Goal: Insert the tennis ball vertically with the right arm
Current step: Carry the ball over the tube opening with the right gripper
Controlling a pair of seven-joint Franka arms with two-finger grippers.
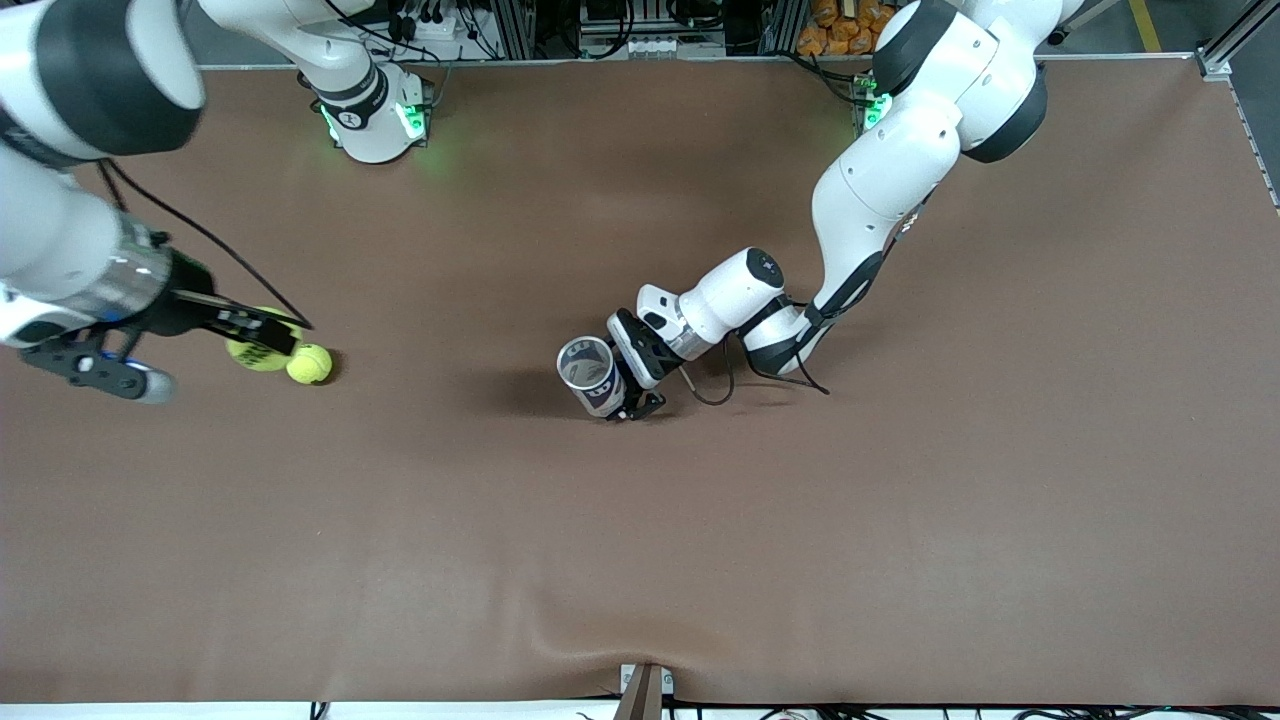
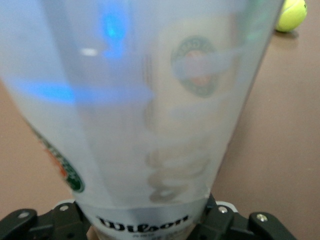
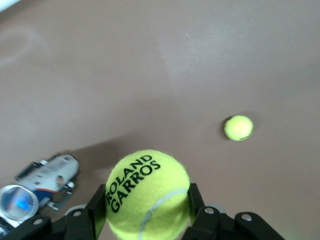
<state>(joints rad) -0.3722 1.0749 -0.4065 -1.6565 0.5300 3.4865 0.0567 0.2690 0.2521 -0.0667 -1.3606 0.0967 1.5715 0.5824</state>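
Observation:
My right gripper (image 1: 266,338) (image 3: 146,207) is shut on a yellow tennis ball (image 1: 250,356) (image 3: 147,192) printed "Roland Garros", up over the right arm's end of the table. A second tennis ball (image 1: 310,364) (image 3: 238,127) (image 2: 291,15) lies on the mat well below it, off to one side. At mid-table my left gripper (image 1: 622,385) (image 2: 145,222) is shut on the base of a clear Wilson ball can (image 1: 590,374) (image 2: 150,100) (image 3: 17,202). The can's open mouth faces up. In the left wrist view the can hides most of the table.
A brown mat (image 1: 800,520) covers the table. The arm bases (image 1: 375,120) stand at the edge farthest from the front camera. A cable (image 1: 715,385) loops beside the left wrist. A small bracket (image 1: 645,690) sits at the nearest edge.

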